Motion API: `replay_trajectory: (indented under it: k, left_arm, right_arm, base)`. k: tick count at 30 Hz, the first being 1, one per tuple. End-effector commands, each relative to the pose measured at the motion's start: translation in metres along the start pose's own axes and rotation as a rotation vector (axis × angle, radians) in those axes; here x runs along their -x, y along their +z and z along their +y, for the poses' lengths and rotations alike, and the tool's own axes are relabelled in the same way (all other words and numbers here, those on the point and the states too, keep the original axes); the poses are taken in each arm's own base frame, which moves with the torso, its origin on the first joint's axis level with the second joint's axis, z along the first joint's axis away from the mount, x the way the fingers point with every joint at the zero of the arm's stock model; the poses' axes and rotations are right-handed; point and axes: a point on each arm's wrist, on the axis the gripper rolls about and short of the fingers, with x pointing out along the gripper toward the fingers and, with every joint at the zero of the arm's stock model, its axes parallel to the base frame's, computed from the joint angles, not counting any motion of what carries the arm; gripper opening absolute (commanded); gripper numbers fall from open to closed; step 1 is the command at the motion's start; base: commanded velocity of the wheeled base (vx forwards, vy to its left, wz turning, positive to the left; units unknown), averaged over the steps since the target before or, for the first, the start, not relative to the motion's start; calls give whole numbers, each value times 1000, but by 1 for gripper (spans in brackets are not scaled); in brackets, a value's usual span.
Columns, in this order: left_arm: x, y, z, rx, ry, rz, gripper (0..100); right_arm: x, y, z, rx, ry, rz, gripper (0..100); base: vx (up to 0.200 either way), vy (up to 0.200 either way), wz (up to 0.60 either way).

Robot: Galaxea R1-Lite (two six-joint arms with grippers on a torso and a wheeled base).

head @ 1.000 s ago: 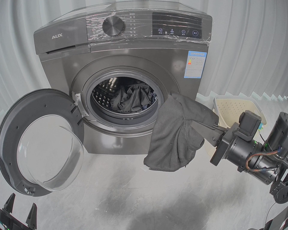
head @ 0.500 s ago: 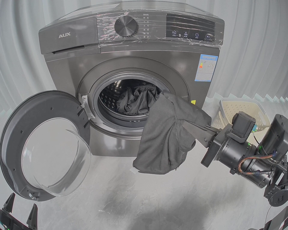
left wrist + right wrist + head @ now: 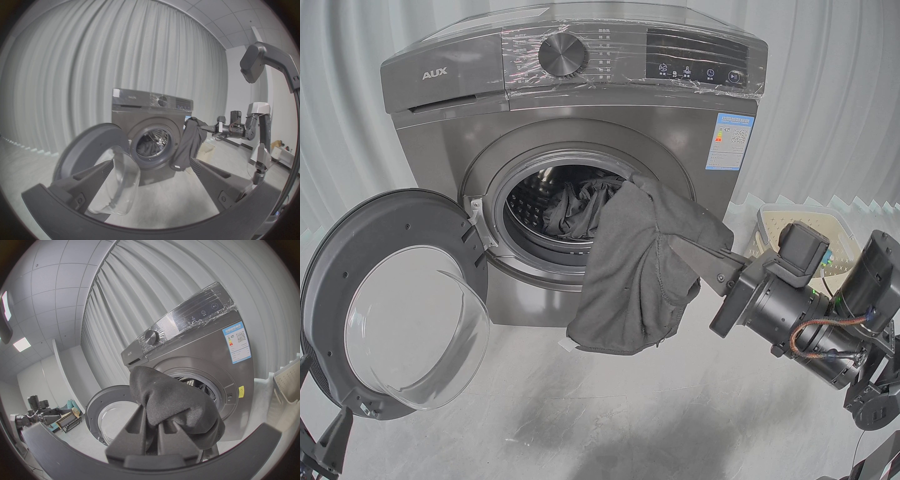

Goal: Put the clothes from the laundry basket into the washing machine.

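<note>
Door [image 3: 362, 237] wide open — garment [image 3: 631, 269] hangs before drum mouth [image 3: 531, 200].

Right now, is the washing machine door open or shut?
Open. The door stands wide to the left of the drum opening, which is uncovered, with dark clothes visible inside.

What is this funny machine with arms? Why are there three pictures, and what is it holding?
It is a robot with two arms, each ending in jaws that pinch like fingers. One picture comes from a camera on its head, the other two from cameras on its wrists. On the floor stand a washing machine, its round door swung open, and a pale laundry basket beside it. The right arm has its jaws shut on a dark grey garment, which hangs just in front of the opening. More dark clothes lie in the drum. The left jaws are open and hold nothing.
</note>
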Motion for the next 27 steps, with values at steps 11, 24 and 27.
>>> replay_trajectory:
  k: [11, 24, 27]
  left_arm:
    - [-140, -5, 3, 103, -476, 392, 100]
    - [-208, -32, -16, 158, -537, 404, 100]
    - [-210, -34, -19, 162, -538, 419, 100]
  right_arm:
    - [-22, 1, 7, -37, 32, -45, 0]
    - [-22, 1, 9, -39, 35, -47, 0]
    - [-23, 1, 9, -39, 35, -45, 0]
  base:
    - [0, 0, 0]
    - [0, 0, 0]
    - [0, 0, 0]
